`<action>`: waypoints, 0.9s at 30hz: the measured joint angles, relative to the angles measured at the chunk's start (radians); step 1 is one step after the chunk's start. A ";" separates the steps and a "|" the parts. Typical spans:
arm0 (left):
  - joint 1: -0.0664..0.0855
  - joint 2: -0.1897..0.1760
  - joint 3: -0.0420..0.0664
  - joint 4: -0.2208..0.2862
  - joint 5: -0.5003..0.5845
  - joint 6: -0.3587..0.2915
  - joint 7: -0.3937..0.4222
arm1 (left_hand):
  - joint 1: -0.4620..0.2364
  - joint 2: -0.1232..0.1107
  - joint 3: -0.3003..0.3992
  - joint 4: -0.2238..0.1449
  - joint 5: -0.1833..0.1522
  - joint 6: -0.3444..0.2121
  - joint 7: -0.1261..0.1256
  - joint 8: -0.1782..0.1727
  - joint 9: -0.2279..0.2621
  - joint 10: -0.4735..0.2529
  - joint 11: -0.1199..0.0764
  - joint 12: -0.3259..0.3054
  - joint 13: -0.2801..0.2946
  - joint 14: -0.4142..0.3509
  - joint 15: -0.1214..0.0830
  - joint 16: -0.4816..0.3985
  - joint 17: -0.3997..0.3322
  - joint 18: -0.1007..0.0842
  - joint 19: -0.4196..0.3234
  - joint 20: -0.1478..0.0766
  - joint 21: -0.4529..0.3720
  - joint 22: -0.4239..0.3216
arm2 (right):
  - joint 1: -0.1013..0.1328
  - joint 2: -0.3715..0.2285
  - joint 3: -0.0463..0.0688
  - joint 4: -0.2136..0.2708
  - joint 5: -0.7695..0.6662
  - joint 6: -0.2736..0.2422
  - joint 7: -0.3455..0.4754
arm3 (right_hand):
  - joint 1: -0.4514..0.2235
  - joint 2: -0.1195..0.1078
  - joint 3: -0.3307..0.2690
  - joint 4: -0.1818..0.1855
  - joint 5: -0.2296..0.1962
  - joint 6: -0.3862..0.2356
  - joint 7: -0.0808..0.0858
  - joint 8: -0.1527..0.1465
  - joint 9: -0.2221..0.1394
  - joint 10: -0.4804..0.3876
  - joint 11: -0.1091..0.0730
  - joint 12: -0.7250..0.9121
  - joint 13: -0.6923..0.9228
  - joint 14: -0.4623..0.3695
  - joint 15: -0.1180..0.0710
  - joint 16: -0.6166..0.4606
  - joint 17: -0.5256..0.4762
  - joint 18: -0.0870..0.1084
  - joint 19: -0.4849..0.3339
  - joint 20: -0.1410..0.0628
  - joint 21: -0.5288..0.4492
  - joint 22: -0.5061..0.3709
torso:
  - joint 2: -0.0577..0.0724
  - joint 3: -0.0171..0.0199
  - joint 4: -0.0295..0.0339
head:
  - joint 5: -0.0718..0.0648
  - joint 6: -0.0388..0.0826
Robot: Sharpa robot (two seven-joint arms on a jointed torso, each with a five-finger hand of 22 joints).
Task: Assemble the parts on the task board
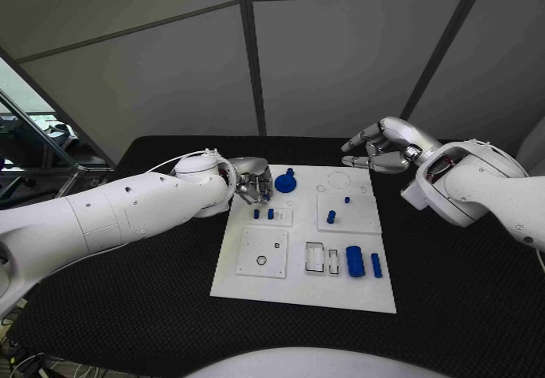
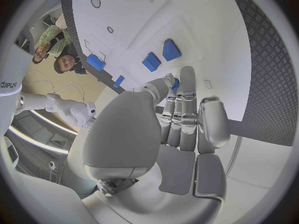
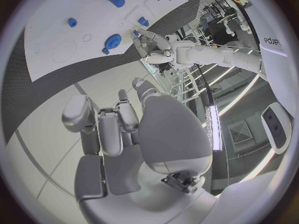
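While the white task board (image 1: 305,295) lies flat in the middle of the black table (image 1: 454,268), both hands sit at its far end. Left hand (image 1: 252,183) is low at the board's far-left corner, fingers pointing down beside the blue round knob part (image 1: 287,183); the head view does not show contact. In the left wrist view the fingers (image 2: 187,109) lie straight and close together above the board, with a small blue peg likely pinched at their tips; whether the fingertips touch anything else I cannot tell.

Right hand (image 1: 384,150) is raised off the far-right corner of the board, over the table, fingers curled loosely and apart, holding nothing; the right wrist view shows the same, fingers (image 3: 112,124) bent with an empty palm.

Parts on the board: two small blue pegs (image 1: 264,213) stand side by side on the raised left-centre plate; one blue peg (image 1: 331,216) stands on the right-centre plate, with a smaller blue piece (image 1: 346,200) just beyond it. Near the board's right edge a thick blue cylinder (image 1: 355,261) lies next to a thinner blue rod (image 1: 376,265), both lengthwise. Just left of them are two rectangular slots (image 1: 321,258). The near-left plate carries a small dark ring (image 1: 262,260).

The left forearm (image 1: 125,213) crosses the table's left side, well clear of the board's near parts.
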 measured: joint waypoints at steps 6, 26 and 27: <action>-0.001 0.007 0.000 -0.005 0.000 0.000 0.000 | 0.000 0.000 0.000 0.000 0.000 0.000 0.000 0.000 0.000 0.000 0.000 0.000 0.000 0.000 0.000 0.000 0.000 0.000 0.000 0.000 0.000 0.000 | 0.000 0.002 0.000 -0.001 0.000 0.000 0.000 | 0.000 0.000 0.000 0.000 0.000 0.000 0.000 0.000 0.000 0.000 0.000 0.000 0.000 0.000 0.000 0.000 0.000 0.000 0.000 0.000 0.000 0.000 | 0.000 0.0001 -0.0003 | 0.000 0.001; 0.000 0.020 0.000 -0.020 0.000 0.024 -0.017 | -0.021 -0.001 0.000 0.000 0.000 0.000 0.000 -0.018 -0.004 0.000 0.000 -0.022 -0.003 -0.004 0.004 0.000 -0.002 0.000 0.000 0.000 -0.006 0.000 | 0.000 0.004 0.000 -0.002 0.000 0.003 -0.002 | 0.000 0.000 0.000 0.000 0.000 0.000 0.000 0.000 0.000 0.000 0.000 0.000 0.000 0.000 0.000 0.000 0.000 0.000 0.000 0.000 0.000 0.000 | 0.000 0.0003 -0.0009 | -0.002 -0.001; 0.000 0.020 0.000 -0.021 0.000 0.026 -0.019 | -0.023 -0.003 0.000 0.000 0.000 -0.003 0.003 -0.022 -0.005 0.000 0.000 -0.022 -0.003 -0.004 0.004 0.000 -0.002 0.000 0.000 0.000 -0.006 0.000 | 0.000 0.004 0.000 -0.002 0.000 0.003 -0.002 | 0.000 0.000 0.000 0.000 0.000 0.000 0.000 0.000 0.000 0.000 0.000 0.000 0.000 0.000 0.000 0.000 0.000 0.000 0.000 0.000 0.000 0.000 | 0.000 0.0003 -0.0009 | -0.002 -0.001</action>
